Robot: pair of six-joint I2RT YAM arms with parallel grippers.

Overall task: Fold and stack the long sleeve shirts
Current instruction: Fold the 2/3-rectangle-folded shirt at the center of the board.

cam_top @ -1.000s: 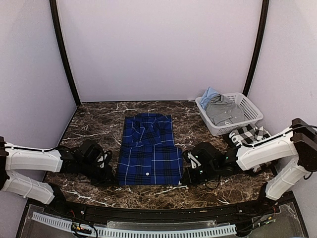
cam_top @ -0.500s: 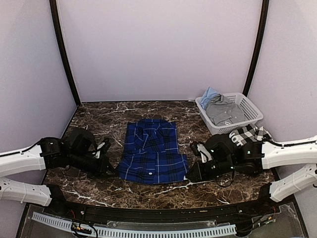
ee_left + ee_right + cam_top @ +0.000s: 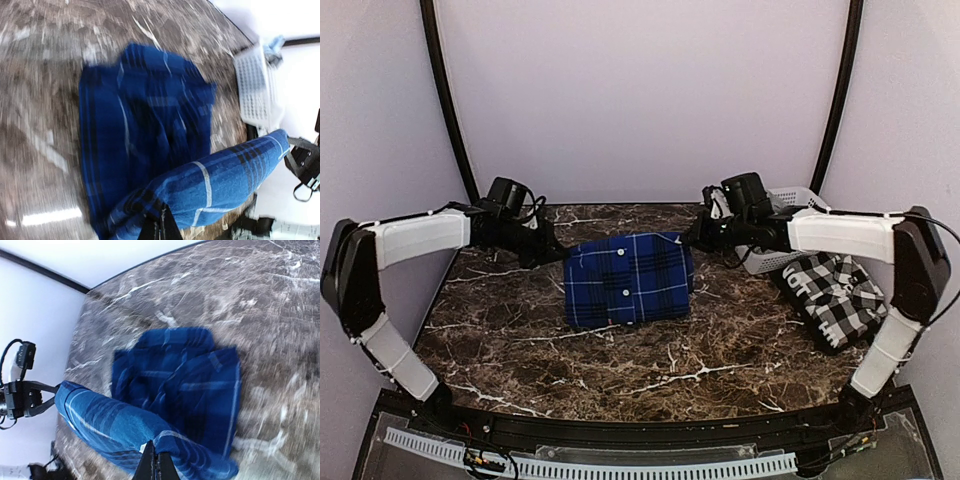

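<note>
The blue plaid long sleeve shirt (image 3: 628,282) lies mid-table, doubled over on itself. My left gripper (image 3: 561,256) is shut on its far-left corner and my right gripper (image 3: 687,240) is shut on its far-right corner. The held edge hangs taut between them, above the lower layer. In the left wrist view the closed gripper (image 3: 159,224) pinches the plaid shirt (image 3: 215,175). The right wrist view shows the same pinch by the right gripper (image 3: 156,456) on the shirt's cloth (image 3: 115,425). The black-and-white check shirt (image 3: 836,290) lies folded at the right edge.
A white basket (image 3: 811,201) holding grey and light blue clothes stands at the back right, partly behind my right arm. The dark marble table (image 3: 650,370) is walled by a pale backdrop at the back and sides.
Both grippers have carried the blue shirt's near hem up and away to the far side, folding the bottom half over the collar half. The arms have stretched out from near to far.
</note>
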